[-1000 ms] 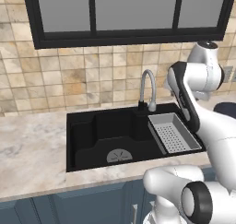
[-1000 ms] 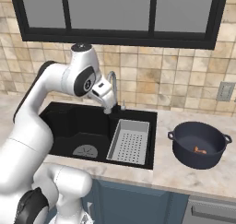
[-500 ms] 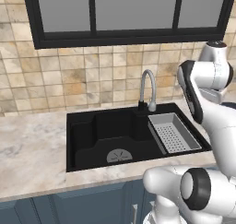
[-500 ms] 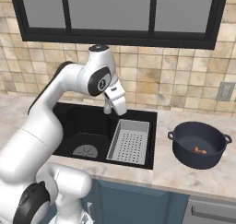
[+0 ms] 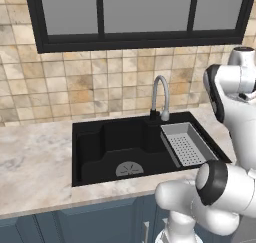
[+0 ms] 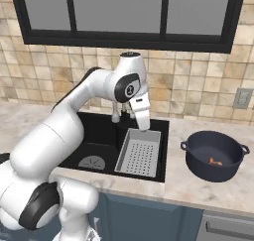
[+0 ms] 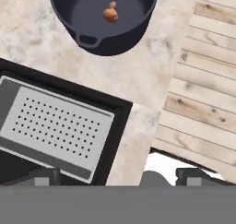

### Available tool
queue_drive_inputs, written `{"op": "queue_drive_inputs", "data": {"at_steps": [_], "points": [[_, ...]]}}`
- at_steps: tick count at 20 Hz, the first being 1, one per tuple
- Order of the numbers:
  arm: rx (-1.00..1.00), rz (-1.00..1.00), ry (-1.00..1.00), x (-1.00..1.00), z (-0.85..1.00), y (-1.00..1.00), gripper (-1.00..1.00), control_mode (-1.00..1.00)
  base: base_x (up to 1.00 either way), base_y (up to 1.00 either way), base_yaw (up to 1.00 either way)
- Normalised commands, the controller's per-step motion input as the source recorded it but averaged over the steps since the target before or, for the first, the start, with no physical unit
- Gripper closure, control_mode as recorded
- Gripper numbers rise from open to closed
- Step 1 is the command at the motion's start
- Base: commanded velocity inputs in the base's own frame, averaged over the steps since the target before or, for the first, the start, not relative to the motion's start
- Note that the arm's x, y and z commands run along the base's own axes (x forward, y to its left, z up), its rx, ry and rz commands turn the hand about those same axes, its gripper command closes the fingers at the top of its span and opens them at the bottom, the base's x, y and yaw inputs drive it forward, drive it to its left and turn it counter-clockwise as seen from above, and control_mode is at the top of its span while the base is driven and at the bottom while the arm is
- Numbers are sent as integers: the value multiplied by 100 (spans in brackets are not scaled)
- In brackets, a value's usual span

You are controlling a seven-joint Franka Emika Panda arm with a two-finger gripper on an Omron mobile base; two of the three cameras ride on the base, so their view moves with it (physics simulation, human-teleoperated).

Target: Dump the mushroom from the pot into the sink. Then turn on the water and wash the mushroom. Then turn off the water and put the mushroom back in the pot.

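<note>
Marble counter [image 5: 35, 162] runs bare along the left, up to the left rim of the sink [image 5: 100, 142], a black recessed basin with a round grey drain [image 5: 129, 169] on its floor. Curved faucet [image 5: 160, 94] stands at the back rim, just left of the grey strainer tray [image 5: 187, 144], which sits in the sink's right end and fills that part from front to back. From the right base view, the arm reaches up and over the basin; the gripper [image 6: 141, 112] hangs above the tray's back edge, clear of it, no contact with anything. Its jaws stand wide apart and hold nothing. Right of the sink rim lies a strip of open counter, then the pot [image 6: 214, 155], upright, well apart from the gripper, both loop handles free. The mushroom [image 6: 215, 161] lies on the pot floor, near the middle. In the hand view, the pot's near handle [image 7: 90, 41] faces the tray corner, with bare marble between. Tiled wall [image 6: 198, 81] and a dark-framed window [image 6: 124, 12] back the counter; a wall outlet [image 6: 241, 98] is at far right.
</note>
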Motion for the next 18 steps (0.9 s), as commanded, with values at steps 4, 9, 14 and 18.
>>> {"op": "queue_drive_inputs", "data": {"at_steps": [4,9,14,18], "points": [[6,-30,8,-3,-13,-61,-100,-100,0,0,0],[3,-28,2,-6,-15,-53,-100,-100,0,0,0],[0,-18,-2,-13,-20,-48,-100,-100,0,0,0],[4,-10,-4,-15,-16,-47,-100,-100,0,0,0]]}}
